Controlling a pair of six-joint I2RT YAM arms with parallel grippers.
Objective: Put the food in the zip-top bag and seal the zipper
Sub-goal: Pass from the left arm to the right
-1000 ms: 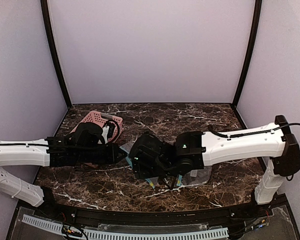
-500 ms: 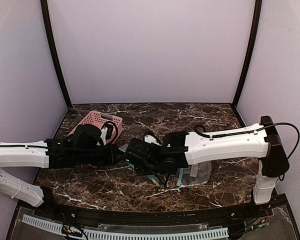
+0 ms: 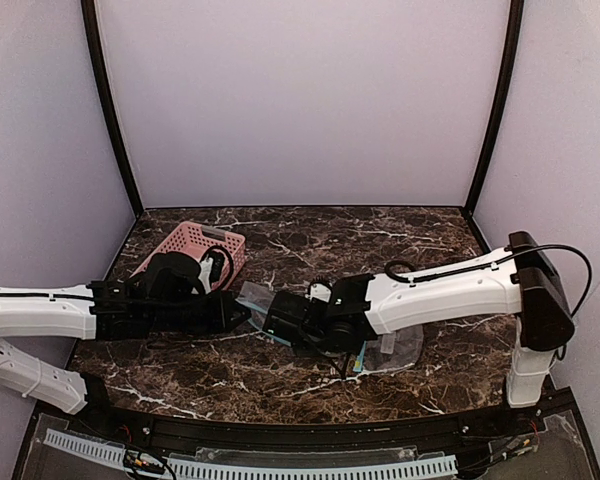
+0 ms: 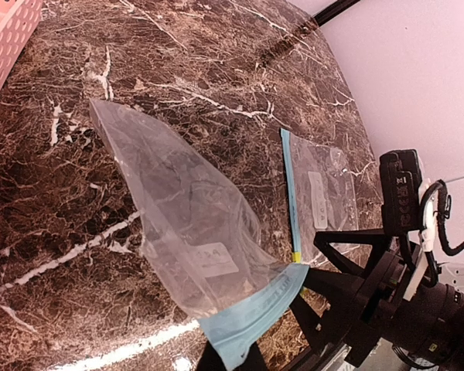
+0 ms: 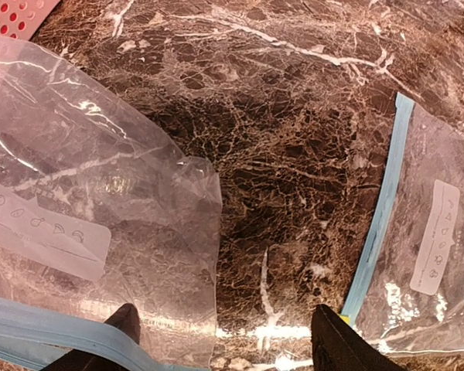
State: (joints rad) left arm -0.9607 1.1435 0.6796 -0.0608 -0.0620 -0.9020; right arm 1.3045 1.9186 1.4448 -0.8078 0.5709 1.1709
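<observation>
Left gripper (image 4: 230, 360): clamped on the blue zipper edge of the zip-top bag (image 4: 189, 224), which is held raised over the marble table (image 4: 216, 69). Right gripper (image 5: 224, 334): fingers spread wide, holding nothing, just beside that bag's mouth. Second bag (image 5: 425, 239) lies flat to the right; pink basket (image 3: 190, 238) sits behind the left arm, food inside not discernible.

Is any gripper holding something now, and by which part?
The left gripper holds the raised bag by its blue zipper edge. The right gripper is open and holds nothing.
</observation>
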